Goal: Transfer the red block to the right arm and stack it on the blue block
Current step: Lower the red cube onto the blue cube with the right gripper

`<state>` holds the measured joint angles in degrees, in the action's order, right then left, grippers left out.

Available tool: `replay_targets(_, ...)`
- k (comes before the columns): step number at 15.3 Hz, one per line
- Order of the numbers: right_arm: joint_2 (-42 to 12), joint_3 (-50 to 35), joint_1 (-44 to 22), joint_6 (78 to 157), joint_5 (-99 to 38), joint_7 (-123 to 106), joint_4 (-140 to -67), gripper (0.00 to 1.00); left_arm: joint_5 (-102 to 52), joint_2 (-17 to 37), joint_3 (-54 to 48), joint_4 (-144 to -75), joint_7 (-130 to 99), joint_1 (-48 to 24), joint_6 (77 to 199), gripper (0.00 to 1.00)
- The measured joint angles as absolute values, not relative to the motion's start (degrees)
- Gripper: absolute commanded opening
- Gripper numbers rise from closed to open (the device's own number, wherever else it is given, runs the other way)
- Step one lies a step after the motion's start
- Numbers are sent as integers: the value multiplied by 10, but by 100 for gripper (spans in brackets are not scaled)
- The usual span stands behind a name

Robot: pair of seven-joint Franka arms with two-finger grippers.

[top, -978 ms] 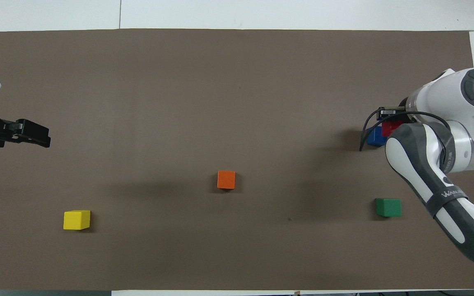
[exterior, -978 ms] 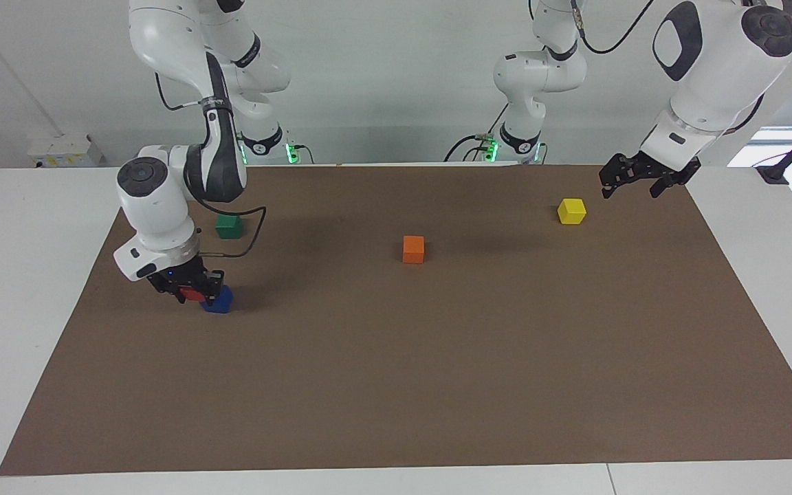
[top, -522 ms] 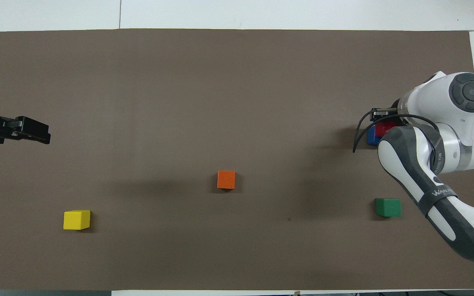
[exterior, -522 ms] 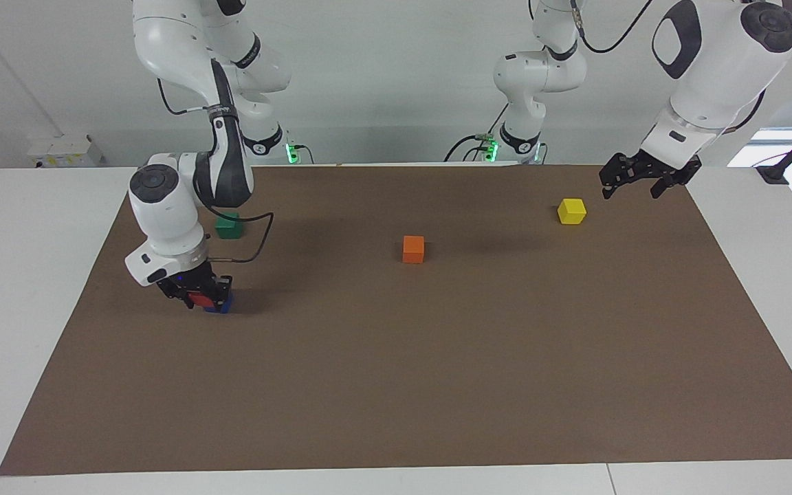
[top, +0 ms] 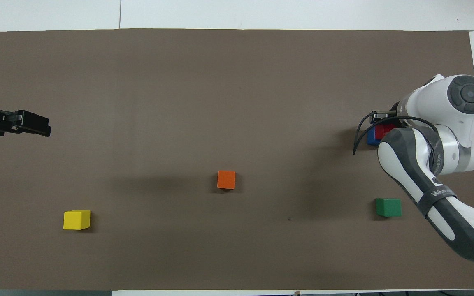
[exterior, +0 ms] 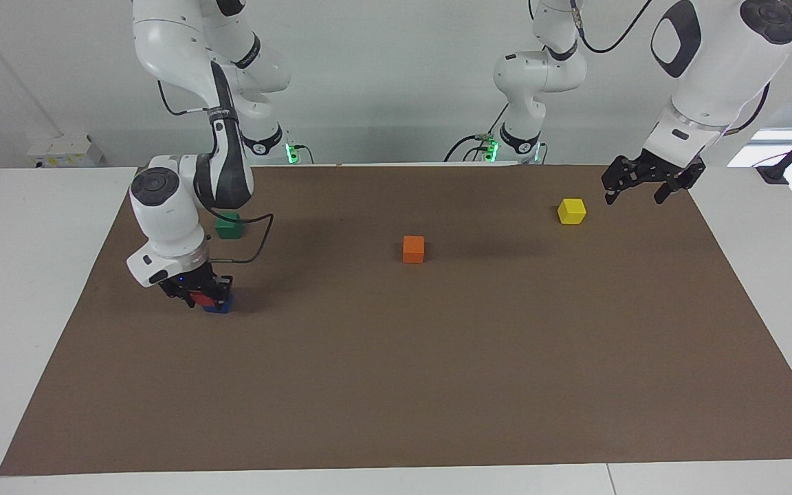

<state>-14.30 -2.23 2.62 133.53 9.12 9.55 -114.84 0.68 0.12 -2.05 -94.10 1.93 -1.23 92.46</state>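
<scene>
Now the right arm's black two-finger gripper (exterior: 202, 297), the one with the small blue light, is sitting low at its own end of the brown mat (exterior: 396, 385), fingers clamped on the small glossy red cube (exterior: 199, 298). Over the last second it has been coming down with a slight shift sideways: the red cube is now over the small deep-blue cube (exterior: 220, 307), still slightly offset, apparently resting on its top. In the overhead view only slivers of red (top: 382, 130) and blue (top: 371, 137) are peeking out from under the wrist.

The left arm's gripper (exterior: 649, 184) is waiting, fingers apart and empty, over the mat near the small yellow cube (exterior: 571, 210); it has been drifting slightly upward.

Judgement: handover is done and placement is nearly complete; release and a clean straight lift are remaining. The orange cube (exterior: 413, 249) and green cube (exterior: 228, 225) are lying untouched.
</scene>
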Motion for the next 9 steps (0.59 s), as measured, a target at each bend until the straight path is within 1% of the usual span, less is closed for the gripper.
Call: replay_targets(9,-143,-22,26,1336,91,96,-1153,0,7,1,-15,-941,19,-10,925,100)
